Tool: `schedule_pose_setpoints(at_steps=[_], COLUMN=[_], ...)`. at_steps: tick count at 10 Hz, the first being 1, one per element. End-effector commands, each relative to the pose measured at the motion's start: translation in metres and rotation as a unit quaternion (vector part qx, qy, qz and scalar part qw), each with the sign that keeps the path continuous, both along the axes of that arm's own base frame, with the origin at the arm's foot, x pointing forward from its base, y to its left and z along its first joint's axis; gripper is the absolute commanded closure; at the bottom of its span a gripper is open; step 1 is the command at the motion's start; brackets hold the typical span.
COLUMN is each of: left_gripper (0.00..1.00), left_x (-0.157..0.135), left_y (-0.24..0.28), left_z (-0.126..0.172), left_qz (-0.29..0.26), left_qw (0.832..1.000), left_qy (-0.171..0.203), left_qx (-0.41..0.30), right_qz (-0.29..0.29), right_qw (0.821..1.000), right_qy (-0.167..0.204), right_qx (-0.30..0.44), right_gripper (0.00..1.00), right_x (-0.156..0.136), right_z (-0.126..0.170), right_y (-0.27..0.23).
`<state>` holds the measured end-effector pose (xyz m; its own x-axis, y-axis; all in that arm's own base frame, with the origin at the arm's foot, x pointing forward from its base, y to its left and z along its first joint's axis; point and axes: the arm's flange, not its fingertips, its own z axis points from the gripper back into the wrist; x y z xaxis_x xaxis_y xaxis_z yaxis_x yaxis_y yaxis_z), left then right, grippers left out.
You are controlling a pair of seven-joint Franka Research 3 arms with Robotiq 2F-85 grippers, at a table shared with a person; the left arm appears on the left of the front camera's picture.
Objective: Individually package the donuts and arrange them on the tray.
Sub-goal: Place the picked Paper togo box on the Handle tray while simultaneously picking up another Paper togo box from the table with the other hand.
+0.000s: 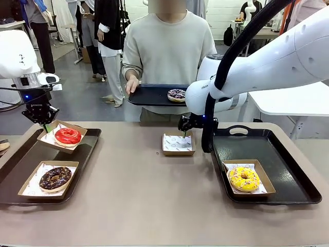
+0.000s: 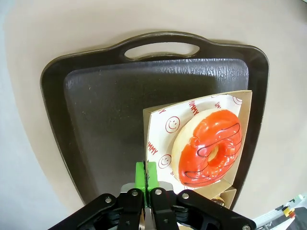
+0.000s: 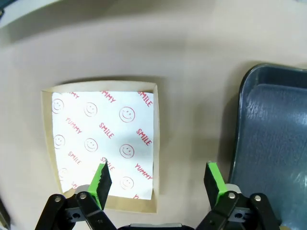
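Three donuts are already boxed: red donut [image 1: 68, 136] above and chocolate donut [image 1: 55, 177] on the left tray [image 1: 85, 150], yellow donut [image 1: 243, 178] on the right tray [image 1: 288, 170]. The purple donut [image 1: 176, 94] is left unpacked on the person's tray [image 1: 149, 95]. The left gripper [image 2: 146, 175] is pinched on the red donut's box [image 2: 158, 115]. The right gripper [image 3: 157, 172] is spread above the empty box [image 3: 103, 139].

The matte beige tabletop [image 1: 128, 198] bears three things directly: a black plastic handled tray [image 1: 20, 154] at the left, a matching black tray [image 1: 288, 164] at the right, and, between them, a small brown cardboard box lined with smiley-printed paper [image 1: 178, 144].
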<state>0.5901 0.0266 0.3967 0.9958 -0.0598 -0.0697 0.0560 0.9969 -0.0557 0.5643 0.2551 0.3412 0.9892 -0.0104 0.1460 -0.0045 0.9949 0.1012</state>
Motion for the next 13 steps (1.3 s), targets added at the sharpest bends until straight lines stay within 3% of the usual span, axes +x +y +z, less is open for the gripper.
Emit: schedule_pose_setpoints(at_steps=[1,13], left_gripper=[0.99,0.99], left_x=[0.0,0.018], left_y=[-0.001,-0.011], left_z=[0.003,-0.021], left_qz=[-0.002,0.037], left_qw=[1.0,0.998], left_qy=[-0.002,0.01], left_qx=[0.005,0.05], right_qz=[-0.008,-0.001], right_qw=[1.0,1.0], right_qy=[-0.001,0.0], right_qx=[-0.014,-0.024], right_gripper=[0.0,0.0], right_x=[-0.006,-0.005], right_z=[-0.007,-0.02], right_y=[0.006,0.002])
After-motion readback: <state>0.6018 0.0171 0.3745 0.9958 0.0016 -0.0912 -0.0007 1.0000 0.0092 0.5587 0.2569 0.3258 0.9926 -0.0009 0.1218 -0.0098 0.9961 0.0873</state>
